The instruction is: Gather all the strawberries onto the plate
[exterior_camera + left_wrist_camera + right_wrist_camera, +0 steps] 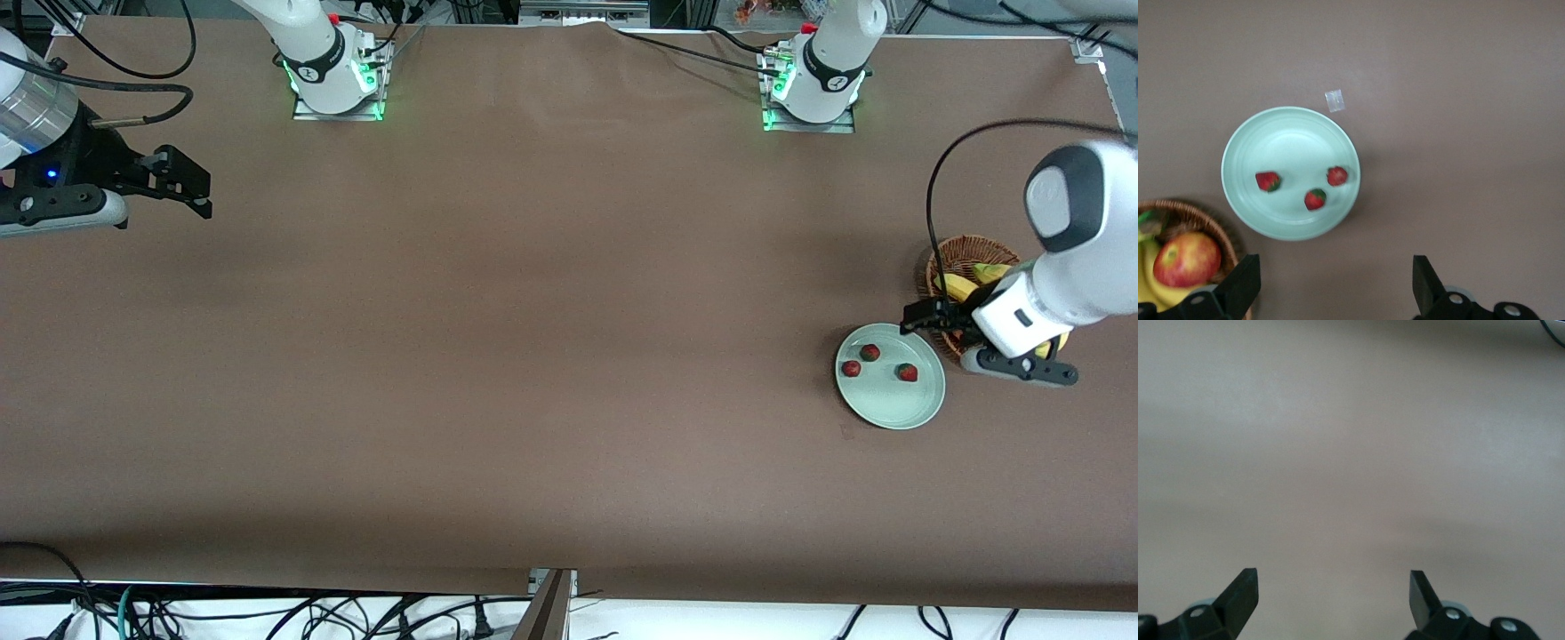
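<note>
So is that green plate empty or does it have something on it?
Not empty: the plate holds three strawberries, lying apart.

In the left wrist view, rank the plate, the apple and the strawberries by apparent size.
1. plate
2. apple
3. strawberries: all three look about alike, so unranked among themselves.

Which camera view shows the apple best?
The left wrist view: the apple lies in plain sight in the wicker basket, red and yellow. In the front view the left arm hides it. The right wrist view shows only bare table.
</note>
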You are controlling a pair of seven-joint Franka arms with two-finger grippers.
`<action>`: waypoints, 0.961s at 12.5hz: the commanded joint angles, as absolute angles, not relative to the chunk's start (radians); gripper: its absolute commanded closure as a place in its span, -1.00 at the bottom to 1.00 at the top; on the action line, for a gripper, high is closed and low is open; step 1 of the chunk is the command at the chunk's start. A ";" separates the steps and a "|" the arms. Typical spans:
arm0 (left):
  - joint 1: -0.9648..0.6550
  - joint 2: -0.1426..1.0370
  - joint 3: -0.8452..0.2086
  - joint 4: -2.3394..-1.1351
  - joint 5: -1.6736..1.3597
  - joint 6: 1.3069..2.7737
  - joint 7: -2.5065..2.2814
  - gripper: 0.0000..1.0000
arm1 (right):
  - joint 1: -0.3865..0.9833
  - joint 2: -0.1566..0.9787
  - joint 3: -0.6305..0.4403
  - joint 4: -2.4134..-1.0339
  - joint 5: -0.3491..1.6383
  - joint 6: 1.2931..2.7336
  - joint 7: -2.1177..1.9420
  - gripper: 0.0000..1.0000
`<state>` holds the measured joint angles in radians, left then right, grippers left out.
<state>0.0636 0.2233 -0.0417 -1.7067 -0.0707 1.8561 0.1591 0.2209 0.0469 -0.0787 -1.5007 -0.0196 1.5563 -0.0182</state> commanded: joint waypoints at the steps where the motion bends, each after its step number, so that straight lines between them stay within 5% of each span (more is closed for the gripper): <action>1: 0.032 0.140 -0.048 -1.657 -0.041 1.712 0.100 -1.00 | 0.203 0.055 -0.069 -1.479 -0.021 1.549 -0.012 -0.99; 5: 0.009 0.094 -0.044 -1.560 -0.034 1.497 -0.001 -1.00 | 0.203 0.055 -0.071 -1.479 -0.021 1.548 -0.023 -0.99; 12: 0.008 0.089 -0.113 -1.519 0.021 1.488 -0.011 -1.00 | 0.204 0.077 -0.071 -1.488 -0.006 1.497 -0.017 -0.99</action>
<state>0.0190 0.0863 -0.0613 -1.5635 -0.0134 1.5100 0.0119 0.2150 0.0754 -0.0785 -1.5006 -0.0174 1.5293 -0.0182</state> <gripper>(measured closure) 0.000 0.000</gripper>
